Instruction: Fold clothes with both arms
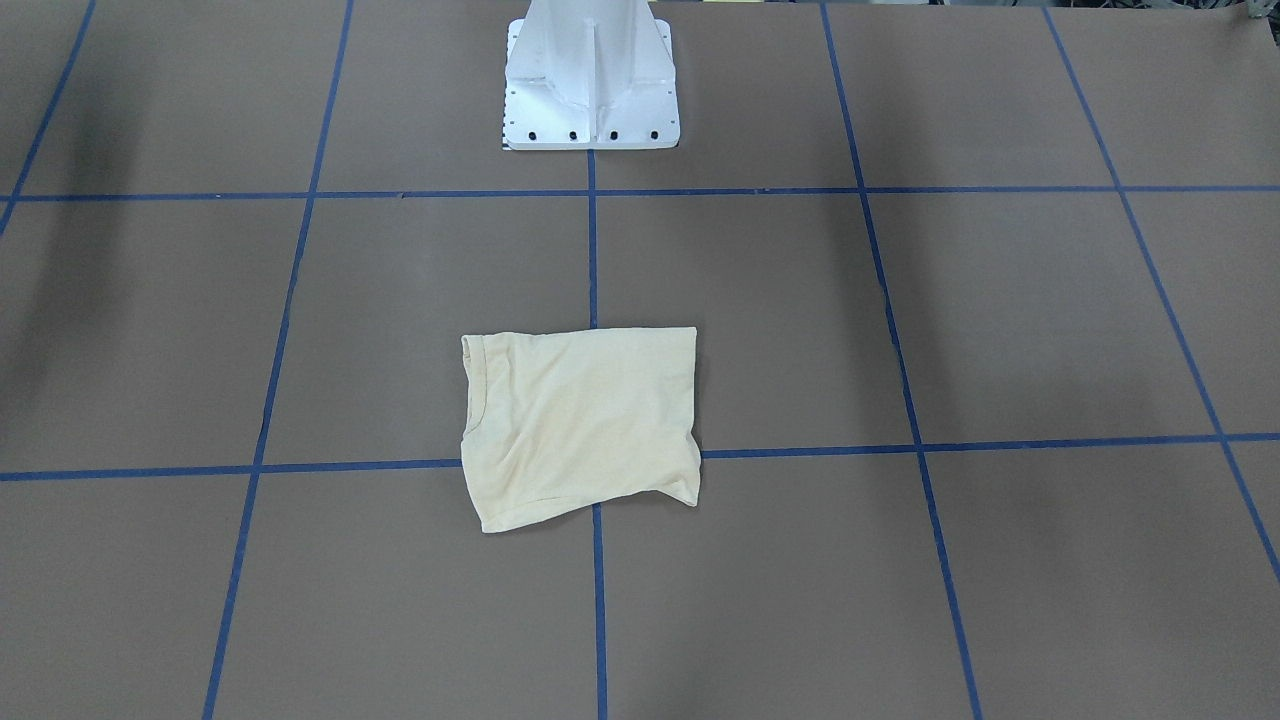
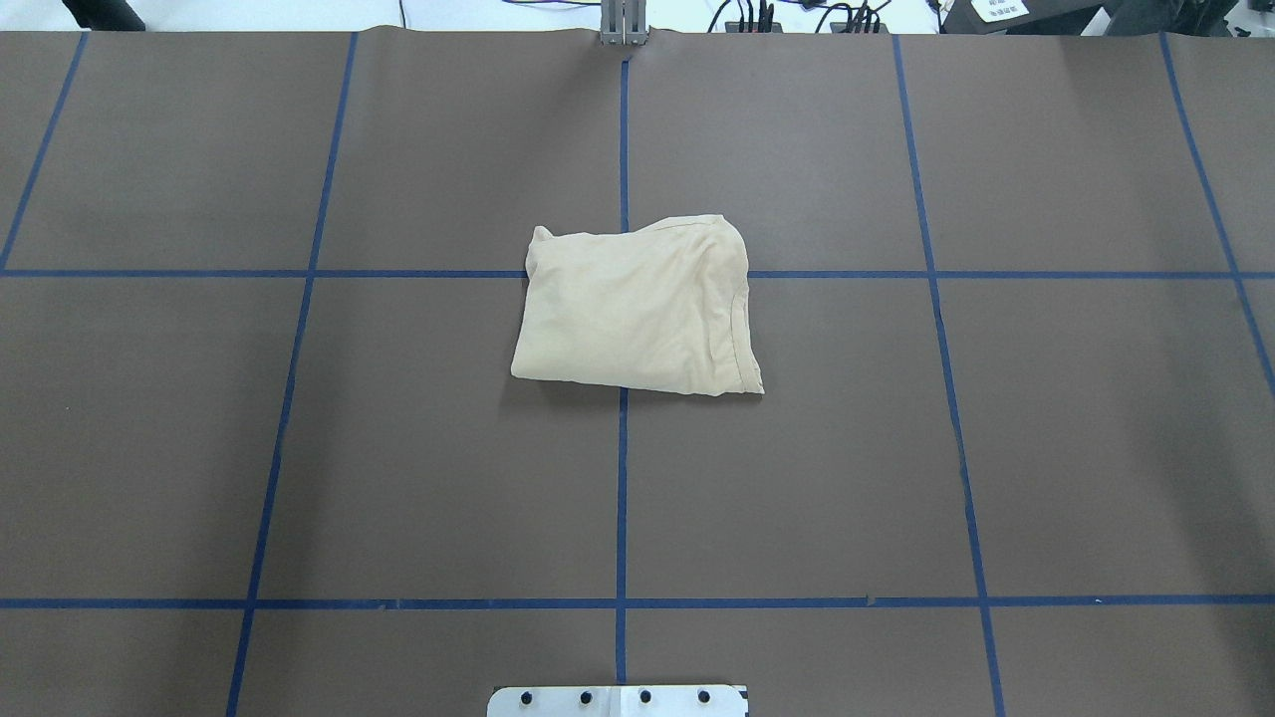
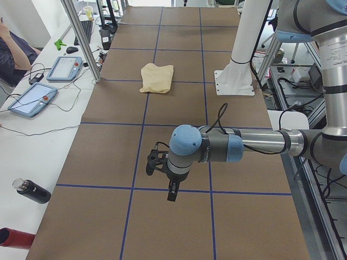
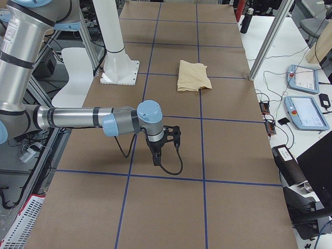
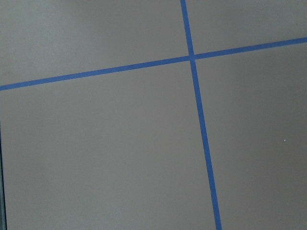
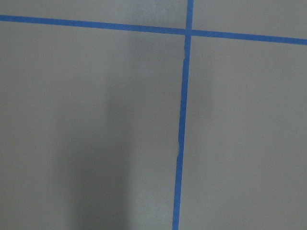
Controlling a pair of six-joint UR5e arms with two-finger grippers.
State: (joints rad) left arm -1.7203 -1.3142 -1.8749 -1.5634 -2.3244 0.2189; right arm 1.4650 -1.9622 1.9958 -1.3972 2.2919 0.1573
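The cream-yellow shirt lies folded into a compact rectangle at the middle of the brown table, plain side up; its print and neck label are hidden. It also shows in the overhead view and both side views. My left gripper hangs over the bare table far from the shirt, toward the table's left end. My right gripper hangs likewise toward the right end. Both show only in side views, so I cannot tell if they are open or shut. The wrist views show only table and blue tape.
The white pedestal base stands at the robot's side of the table. Blue tape lines grid the surface. Off the far edge are metal poles, teach pendants, a dark bottle and a seated person.
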